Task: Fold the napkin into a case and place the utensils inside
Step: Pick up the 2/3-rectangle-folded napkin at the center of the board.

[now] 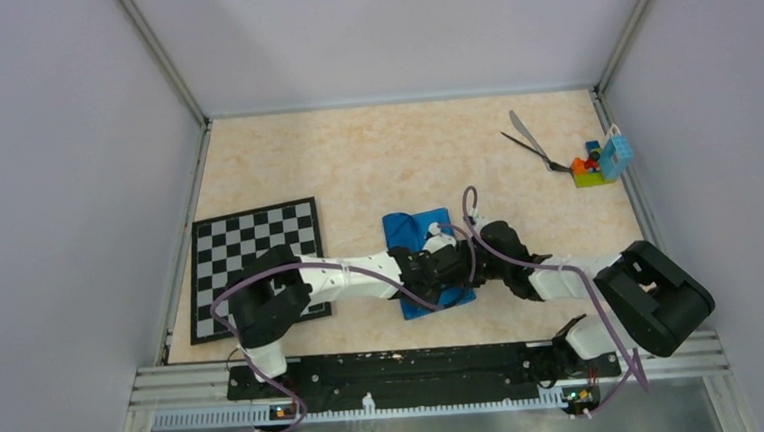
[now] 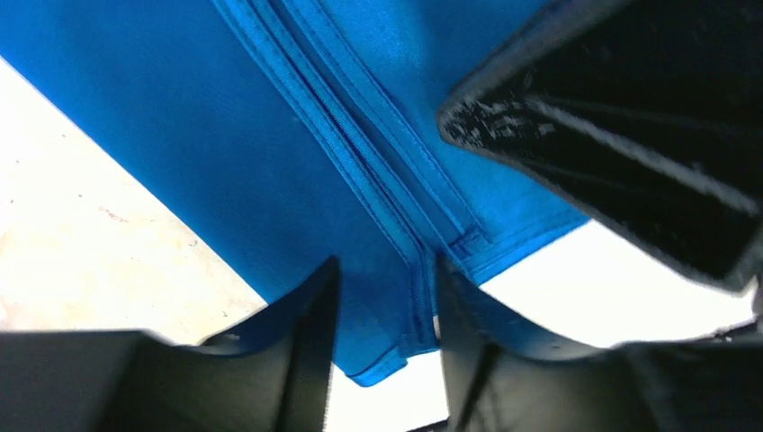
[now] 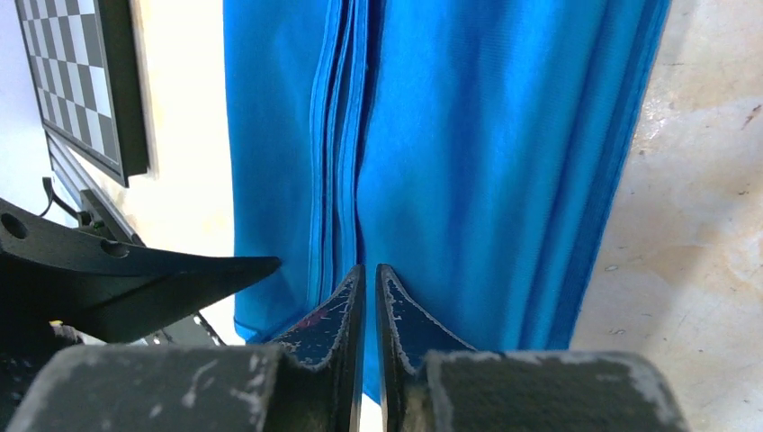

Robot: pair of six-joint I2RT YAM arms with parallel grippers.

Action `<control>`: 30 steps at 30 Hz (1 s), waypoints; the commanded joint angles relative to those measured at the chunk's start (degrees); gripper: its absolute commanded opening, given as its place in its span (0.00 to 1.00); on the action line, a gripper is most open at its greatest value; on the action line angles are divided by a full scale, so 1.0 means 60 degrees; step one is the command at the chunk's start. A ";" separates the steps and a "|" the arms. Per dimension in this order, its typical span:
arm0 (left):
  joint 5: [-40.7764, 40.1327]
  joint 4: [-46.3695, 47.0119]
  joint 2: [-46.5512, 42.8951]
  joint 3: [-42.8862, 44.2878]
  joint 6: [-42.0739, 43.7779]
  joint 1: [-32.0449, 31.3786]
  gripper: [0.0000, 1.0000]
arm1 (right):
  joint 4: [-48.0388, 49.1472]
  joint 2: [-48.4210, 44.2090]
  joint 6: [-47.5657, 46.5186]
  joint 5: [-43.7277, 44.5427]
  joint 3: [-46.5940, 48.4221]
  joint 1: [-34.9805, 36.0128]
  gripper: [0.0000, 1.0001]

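**Q:** Where are the edges, and where is there room to move?

**A:** The shiny bright-blue satin-like napkin (image 1: 411,229) lies folded into a narrow oblong at mid-table, toward the near edge. Both wrist views show stacked hemmed edges running lengthwise down its middle. The left gripper (image 2: 387,261) has its fingers apart, straddling those hems at the cloth's short end. The right gripper (image 3: 370,270) has its fingers together, with the tips at the same layered edges. Whether a layer is caught between them cannot be told. The two grippers are close together over the cloth. Bare tabletop stretches from the napkin to the far wall and to the right.

**Q:** What of the surface and the enclosure?

**A:** The beige marbled tabletop (image 1: 354,158) is closed in by plain pale-grey walls (image 1: 397,35) on three sides, with a metal rail (image 1: 168,384) along the near edge. A black-and-white checkered board (image 1: 256,264) lies flat to the left of the napkin, near it but not touching.

**Q:** And the containers and their contents?

**A:** A small light-blue latticed box (image 1: 616,154) stands tilted near the far right corner, against a cluster of small colourful toy blocks (image 1: 586,168). Whether any block sits inside it cannot be told. The utensils (image 1: 529,142), one silver-grey with a flat blade and one thin and black, lie crossed on the tabletop just left of the blocks, well apart from the napkin and outside the folded cloth
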 commanded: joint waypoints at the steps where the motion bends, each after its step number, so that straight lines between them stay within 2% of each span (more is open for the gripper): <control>1: 0.0805 0.0884 -0.1260 -0.0486 -0.0006 0.0033 0.54 | -0.0093 -0.0343 -0.0185 -0.0006 0.0335 -0.0057 0.10; 3: 0.0970 0.1126 -0.2027 -0.0696 -0.0041 0.0143 0.62 | -0.0247 -0.0437 -0.0262 -0.0069 0.0478 -0.0093 0.14; 6: 0.1357 0.1563 -0.3425 -0.1364 -0.0180 0.0535 0.61 | -0.0453 -0.0556 -0.0363 -0.0229 0.0736 -0.0133 0.21; 9: 0.2300 0.2531 -0.4609 -0.2650 -0.0430 0.1340 0.47 | -0.0697 -0.0658 -0.0449 -0.0369 0.1061 -0.0146 0.27; 13: 0.3990 0.4185 -0.5579 -0.4359 -0.0813 0.2508 0.20 | -0.1007 -0.0757 -0.0698 -0.0422 0.1666 -0.0161 0.30; 14: 0.4241 0.4647 -0.5626 -0.4696 -0.0900 0.2618 0.15 | -0.0831 -0.0677 -0.0724 -0.0551 0.1775 -0.0159 0.29; 16: 0.4650 0.5183 -0.5498 -0.5102 -0.1074 0.2785 0.07 | -0.0263 -0.0202 -0.0661 -0.1112 0.2076 -0.0161 0.17; 18: 0.4903 0.5470 -0.5235 -0.5345 -0.1263 0.2853 0.03 | 0.0522 0.0678 -0.0482 -0.2186 0.2516 -0.0140 0.09; 21: 0.5135 0.5875 -0.4908 -0.5632 -0.1437 0.2889 0.02 | 0.2016 0.2324 0.0214 -0.3487 0.3120 -0.0033 0.03; 25: 0.5384 0.6527 -0.4602 -0.6108 -0.1661 0.2900 0.01 | 0.3787 0.3924 0.1153 -0.4521 0.3630 0.0201 0.00; 30: 0.5826 0.6737 -0.3776 -0.6167 -0.1746 0.2904 0.00 | 0.5464 0.5393 0.2106 -0.4720 0.3736 0.0307 0.00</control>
